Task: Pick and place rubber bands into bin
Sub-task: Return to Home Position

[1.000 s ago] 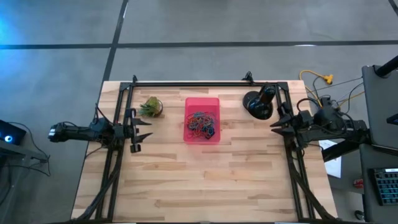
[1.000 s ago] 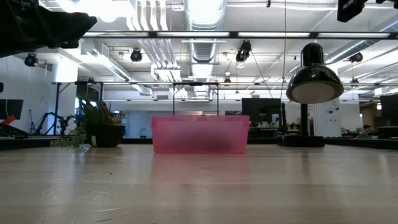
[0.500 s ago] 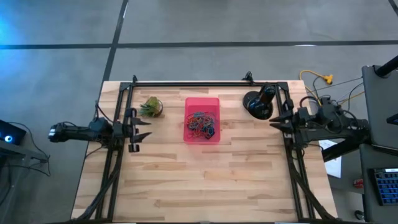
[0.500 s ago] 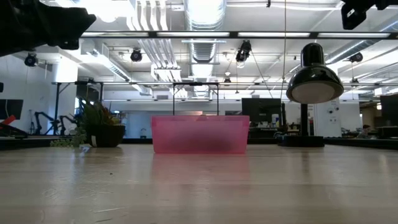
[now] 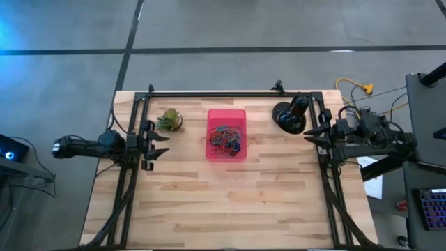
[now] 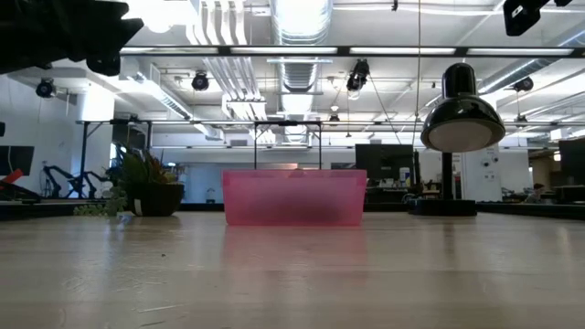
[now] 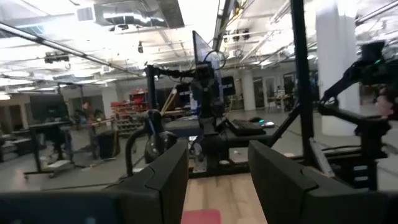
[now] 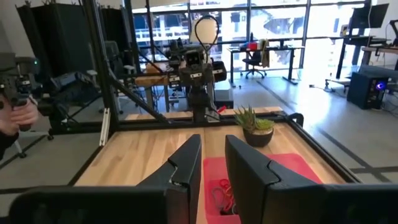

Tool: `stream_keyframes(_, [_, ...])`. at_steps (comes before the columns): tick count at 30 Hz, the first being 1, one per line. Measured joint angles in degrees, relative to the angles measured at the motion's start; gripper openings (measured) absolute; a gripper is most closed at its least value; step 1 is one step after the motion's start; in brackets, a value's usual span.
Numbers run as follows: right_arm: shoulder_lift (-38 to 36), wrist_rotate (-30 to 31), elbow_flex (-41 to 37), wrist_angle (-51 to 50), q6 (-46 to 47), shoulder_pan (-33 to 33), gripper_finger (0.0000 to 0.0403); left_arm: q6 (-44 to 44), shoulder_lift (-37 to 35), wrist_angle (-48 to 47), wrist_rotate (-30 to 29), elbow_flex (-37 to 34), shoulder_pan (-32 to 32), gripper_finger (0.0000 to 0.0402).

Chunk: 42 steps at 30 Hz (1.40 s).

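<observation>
Wooden table [image 5: 230, 202], seen from above. The bin [image 5: 226, 116] sits in the far half of the table, about midway across, long side running front to back. The rubber bands [image 5: 225, 139] lie inside it as one tangled heap of red, orange, blue-grey and dark loops, filling the middle and near part of the tray; single loops cannot be counted. No loop is seen on the boards around the bin. A small potted plant [image 5: 168, 120] stands just left of the bin, apart from it. A black desk lamp [image 5: 289, 116] stands to the right, also apart. The left gripper [image 5: 162, 144] hangs at the table's left edge over the frame rail, pointing inward toward the bin and well clear of it; its wrist view shows the two fingers partly open with nothing between them. The right gripper [image 5: 308, 134] sits at the right edge, near the lamp, also pointing inward; its wrist view shows the fingers parted by a narrow gap, empty, with the bin and bands visible through it. In the low view both arms are raised off the tabletop. A person's hand [image 8: 22, 115] shows at the edge of the right wrist view, beyond the table.
</observation>
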Motion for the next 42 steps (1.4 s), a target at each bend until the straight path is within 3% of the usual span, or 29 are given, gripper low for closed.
stream_keyframes(5, [0.03, 0.00, -0.02, 0.00, 0.00, 0.00, 0.0068, -1.33, 1.00, 0.06, 5.32, 1.88, -0.04, 0.0152])
stream_keyframes(9, [0.03, 0.00, -0.02, 0.01, 0.00, 0.00, 0.0068, -2.06, 1.48, -1.32, 5.68, 5.14, -0.06, 0.0152])
stream_keyframes(15, [0.03, 0.00, -0.06, 0.02, 0.08, 0.00, 0.0068, -8.09, 3.85, -20.90, 2.72, 14.74, -0.02, 0.0152])
stream_keyframes(20, [0.03, 0.00, -0.07, 0.02, 0.10, 0.00, 0.0068, -8.72, 6.46, -22.90, 2.56, 18.99, -0.02, 0.0152])
stream_keyframes(26, [0.03, 0.00, -0.09, 0.02, 0.22, 0.00, 0.0068, -8.67, 8.14, -33.10, 2.56, 26.18, -0.02, 0.0152])
stream_keyframes(42, [0.03, 0.00, -0.11, 0.02, 0.22, 0.00, 0.0068, -8.73, 4.89, -33.37, 2.56, 26.43, -0.02, 0.0152])
